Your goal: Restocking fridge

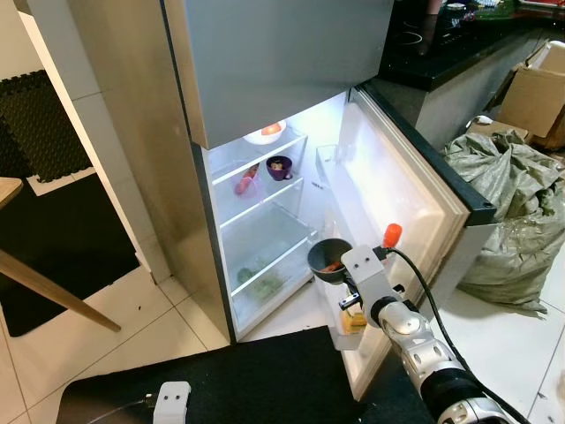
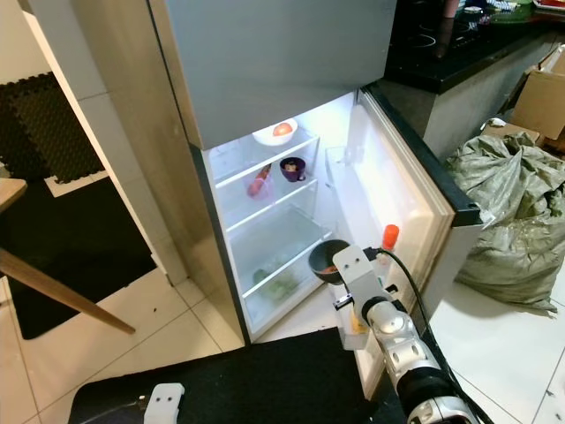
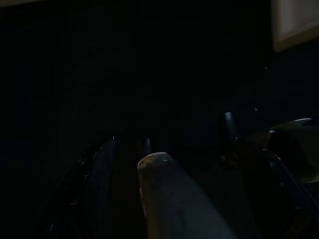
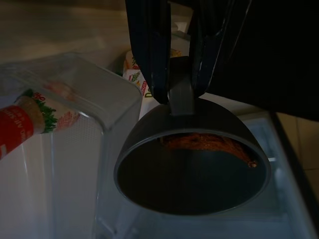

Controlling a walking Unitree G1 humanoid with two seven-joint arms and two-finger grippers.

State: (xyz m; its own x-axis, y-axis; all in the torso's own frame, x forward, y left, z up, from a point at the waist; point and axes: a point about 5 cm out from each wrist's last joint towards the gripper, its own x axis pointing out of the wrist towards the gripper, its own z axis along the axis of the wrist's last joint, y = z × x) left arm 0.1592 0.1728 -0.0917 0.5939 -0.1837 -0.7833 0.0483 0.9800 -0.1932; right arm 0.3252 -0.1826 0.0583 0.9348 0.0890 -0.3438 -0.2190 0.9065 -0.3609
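Bowl (image 1: 328,260) hangs by its handle from the right claw (image 1: 346,268) before the open fridge (image 1: 265,225), beside the door bin (image 1: 346,325); I would keep it level while carrying it toward a shelf. Right wrist view adds orange-red food (image 4: 209,143) inside and a red-capped bottle (image 4: 22,122); left wrist view is dark, its claw (image 3: 129,164) unreadable.

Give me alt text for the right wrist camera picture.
The right gripper pinches the short handle of a dark bowl with orange-red food inside, held over a clear fridge door bin. A red-capped bottle stands behind the bin's wall.
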